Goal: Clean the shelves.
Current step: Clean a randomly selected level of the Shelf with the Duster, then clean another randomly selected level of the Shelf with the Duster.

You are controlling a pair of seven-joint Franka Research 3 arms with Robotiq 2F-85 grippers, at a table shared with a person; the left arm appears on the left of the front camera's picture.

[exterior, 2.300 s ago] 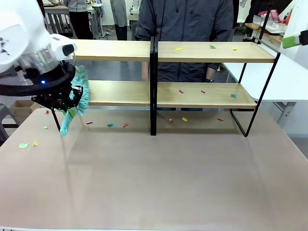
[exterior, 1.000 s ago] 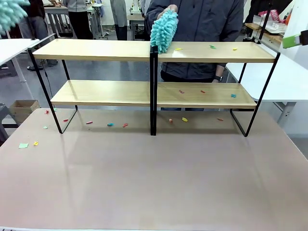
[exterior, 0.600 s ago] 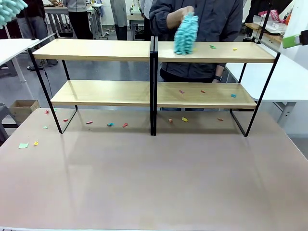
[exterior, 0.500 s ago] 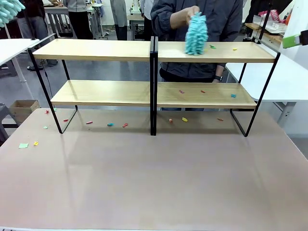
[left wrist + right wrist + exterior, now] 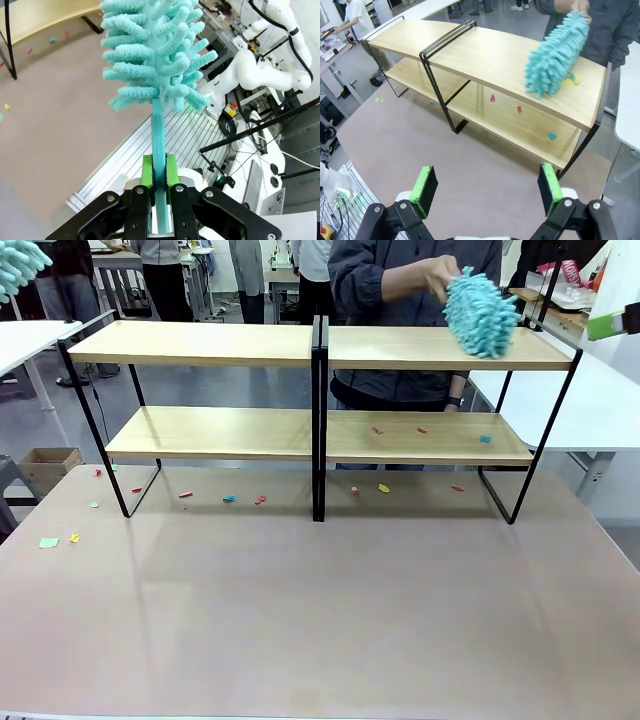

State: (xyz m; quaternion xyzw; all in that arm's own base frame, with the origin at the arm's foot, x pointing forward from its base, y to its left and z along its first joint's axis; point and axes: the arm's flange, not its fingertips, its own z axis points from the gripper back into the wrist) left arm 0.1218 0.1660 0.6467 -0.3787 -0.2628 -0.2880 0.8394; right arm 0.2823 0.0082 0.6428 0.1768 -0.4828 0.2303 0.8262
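Observation:
The shelves (image 5: 200,343), light-wood boards on black frames, span the far side of the table. A person's hand (image 5: 437,275) presses a fluffy teal duster (image 5: 480,312) onto the right end of the top right board; the right wrist view shows that duster (image 5: 555,55) lying on the shelves (image 5: 485,55). My left gripper (image 5: 159,172) is shut on the handle of another teal duster (image 5: 155,50), held high and away from the shelves, and its tip (image 5: 18,262) shows at the front view's top left. My right gripper (image 5: 487,187) hangs open above the table, with nothing between its fingers.
Small coloured scraps lie on the lower right board (image 5: 420,430), on the table under the shelves (image 5: 383,488) and near the table's left edge (image 5: 48,542). White tables stand on both sides. The near half of the brown table (image 5: 320,620) is bare.
The person's duster has swept right along the top right board, from the middle post to its right end. My left arm has risen out of the front view, all but its duster's tip.

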